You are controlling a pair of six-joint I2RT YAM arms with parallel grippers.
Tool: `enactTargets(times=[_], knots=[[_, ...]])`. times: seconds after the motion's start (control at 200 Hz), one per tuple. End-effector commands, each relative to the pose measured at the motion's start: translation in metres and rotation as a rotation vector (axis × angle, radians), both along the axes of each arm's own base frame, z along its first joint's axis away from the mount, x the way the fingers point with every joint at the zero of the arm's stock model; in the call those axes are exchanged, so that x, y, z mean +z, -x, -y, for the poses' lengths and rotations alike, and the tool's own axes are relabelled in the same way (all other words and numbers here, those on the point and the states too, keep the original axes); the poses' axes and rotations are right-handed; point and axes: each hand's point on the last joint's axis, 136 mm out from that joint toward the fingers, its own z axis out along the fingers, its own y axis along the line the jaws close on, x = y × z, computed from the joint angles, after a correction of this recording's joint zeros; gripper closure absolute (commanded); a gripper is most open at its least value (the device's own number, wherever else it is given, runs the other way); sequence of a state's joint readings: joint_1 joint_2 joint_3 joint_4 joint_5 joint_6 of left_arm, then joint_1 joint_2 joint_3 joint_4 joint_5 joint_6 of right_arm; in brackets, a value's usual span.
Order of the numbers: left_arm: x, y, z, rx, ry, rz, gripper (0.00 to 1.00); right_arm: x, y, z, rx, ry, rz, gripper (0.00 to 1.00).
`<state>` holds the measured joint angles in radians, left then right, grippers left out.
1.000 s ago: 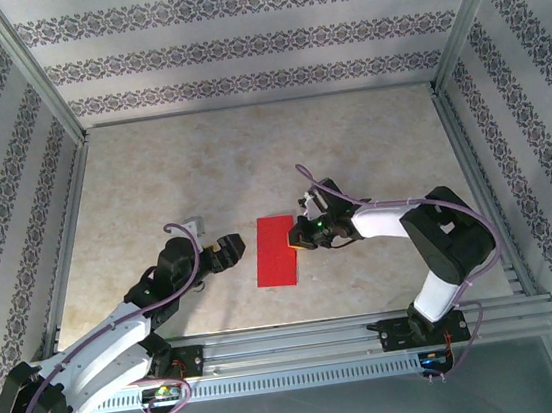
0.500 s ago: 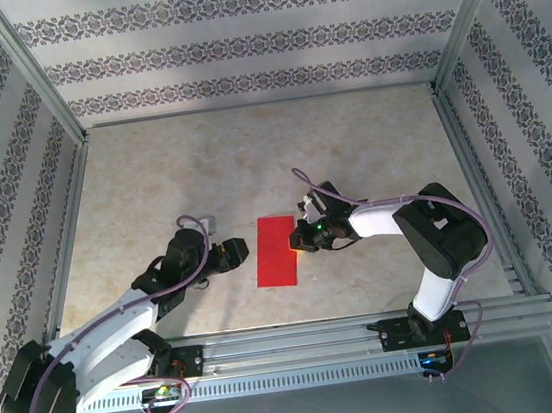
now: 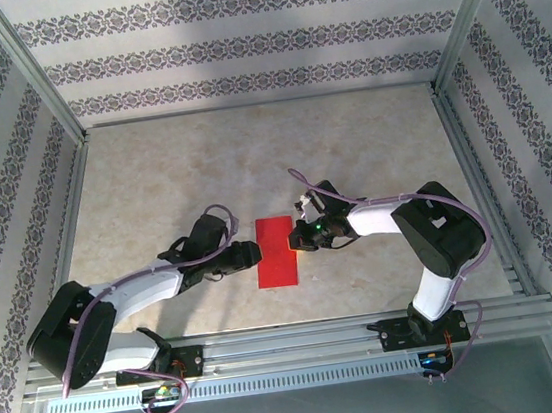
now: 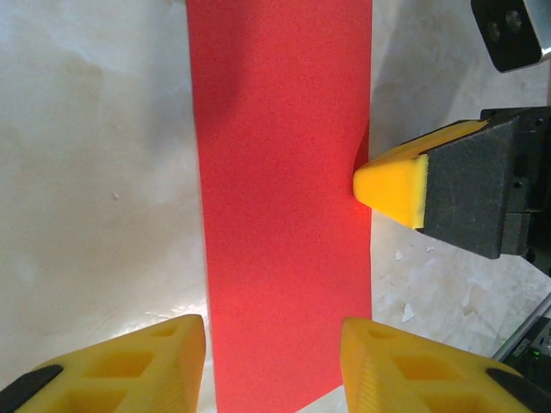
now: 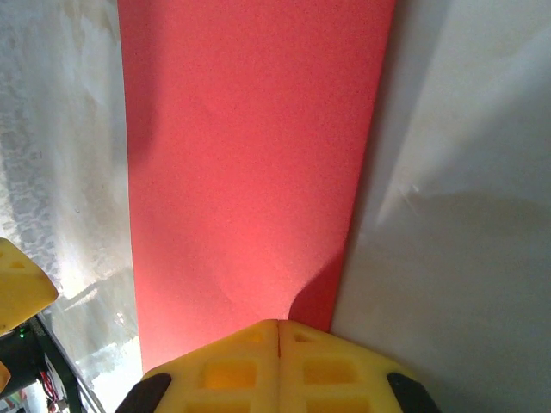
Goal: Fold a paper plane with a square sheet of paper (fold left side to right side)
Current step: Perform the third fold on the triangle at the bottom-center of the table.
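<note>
On the beige marbled table (image 3: 152, 181), boxed in by patterned wall panels (image 3: 237, 50) and aluminium frame rails (image 3: 462, 143), the square sheet of paper (image 3: 276, 252) lies flat as a narrow red strip, centre-front. Left gripper (image 3: 252, 255) sits at its left long edge, jaws apart, red paper showing between the fingertips. Right gripper (image 3: 299, 241) is clenched, tip on the right long edge. Open tabletop lies behind and to both sides.
</note>
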<state>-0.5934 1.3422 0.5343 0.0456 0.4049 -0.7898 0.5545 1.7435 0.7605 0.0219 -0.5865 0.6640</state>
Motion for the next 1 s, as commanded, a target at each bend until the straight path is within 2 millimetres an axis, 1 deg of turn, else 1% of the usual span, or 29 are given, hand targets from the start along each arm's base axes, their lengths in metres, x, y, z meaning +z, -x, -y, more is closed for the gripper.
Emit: enactTargets(times=[0.0,0.3,0.52,0.755,0.884,0.994], knots=[[0.003,-0.003,0.007,-0.011,0.016,-0.022,0.57,-0.021,0.008,0.011,0.007,0.085,-0.039,1.00],[-0.013,-0.009,0.007,-0.016,-0.042,-0.062,0.57,-0.021,0.009,0.011,0.008,0.086,-0.039,1.00],[-0.019,-0.014,0.012,-0.024,-0.046,-0.069,0.58,-0.023,0.009,0.011,0.009,0.088,-0.042,1.00],[-0.029,-0.017,0.012,-0.025,-0.077,-0.087,0.58,-0.023,0.010,0.011,0.011,0.087,-0.044,1.00],[-0.033,-0.016,0.016,-0.040,-0.065,-0.107,0.58,-0.024,0.010,0.012,0.011,0.088,-0.046,1.00],[-0.032,-0.015,0.023,-0.054,-0.023,-0.115,0.59,-0.025,0.010,0.012,0.010,0.091,-0.047,1.00]])
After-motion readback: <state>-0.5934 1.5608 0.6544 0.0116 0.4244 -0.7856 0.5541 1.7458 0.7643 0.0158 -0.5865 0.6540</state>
